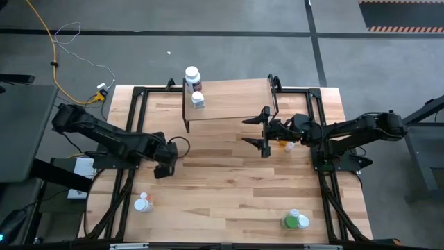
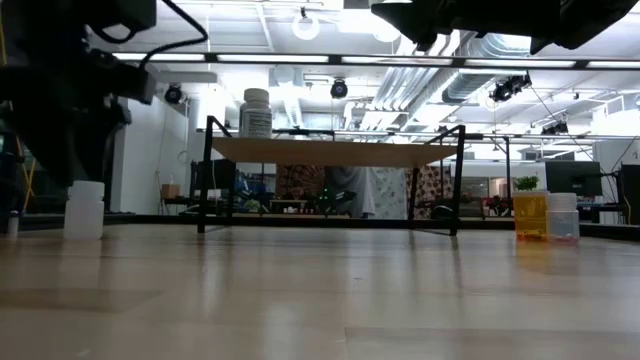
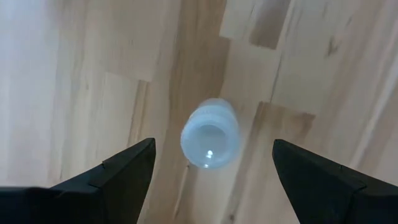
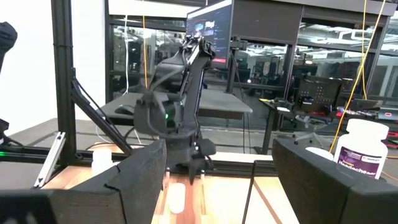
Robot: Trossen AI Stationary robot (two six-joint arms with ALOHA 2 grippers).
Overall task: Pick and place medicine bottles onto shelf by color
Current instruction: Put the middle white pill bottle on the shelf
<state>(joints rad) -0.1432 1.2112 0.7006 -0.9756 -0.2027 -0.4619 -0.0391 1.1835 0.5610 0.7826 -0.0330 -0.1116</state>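
Observation:
The light-wood shelf (image 1: 232, 101) stands at the table's far middle. A taller white bottle (image 1: 192, 75) and a small white bottle (image 1: 198, 99) stand on its left end. My left gripper (image 1: 163, 168) points down, open, above an upright white bottle (image 3: 210, 134), with one finger on each side and not touching it. The same bottle shows in the low view (image 2: 84, 208). My right gripper (image 1: 262, 132) is open and empty, held level above the table at the shelf's front right corner. An orange bottle (image 1: 282, 144) and a white bottle (image 1: 290, 146) stand under the right arm.
A white bottle (image 1: 142, 203) stands near the front left. A green bottle (image 1: 291, 221) and a white-capped one (image 1: 303, 222) are at the front right. The black frame rails (image 1: 132, 118) run along the table's left and right sides.

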